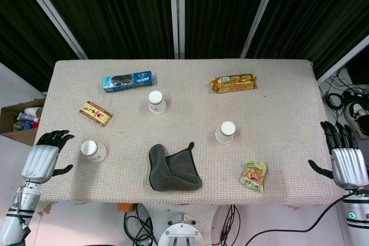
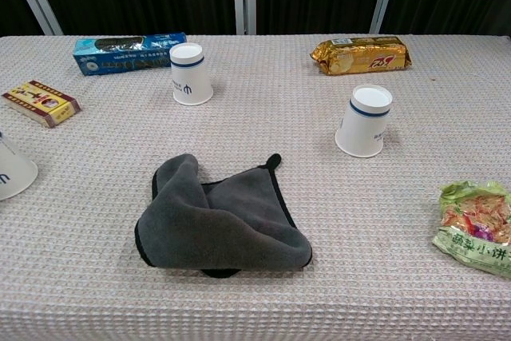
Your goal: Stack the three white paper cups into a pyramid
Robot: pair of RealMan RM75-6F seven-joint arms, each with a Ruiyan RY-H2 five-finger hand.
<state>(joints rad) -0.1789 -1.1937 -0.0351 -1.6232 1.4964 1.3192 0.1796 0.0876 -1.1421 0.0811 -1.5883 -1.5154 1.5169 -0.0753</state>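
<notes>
The cloth-covered table (image 1: pixel 277 90) is seen carrying a crumpled grey cloth (image 1: pixel 172 169) near its front edge. Both the left hand (image 1: pixel 42 160) and the right hand (image 1: pixel 347 162) are held spread and empty. Three upturned cups stand apart: the left cup (image 1: pixel 92 150), the middle cup (image 1: pixel 156 101) and the right cup (image 1: pixel 225 132).

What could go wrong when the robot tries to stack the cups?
The left hand is open beside the nearest cup; a clumsy grip might tip it. The other two cups stand far apart, and the gray cloth lies in front of them, so a pyramid built on it could wobble.
</notes>
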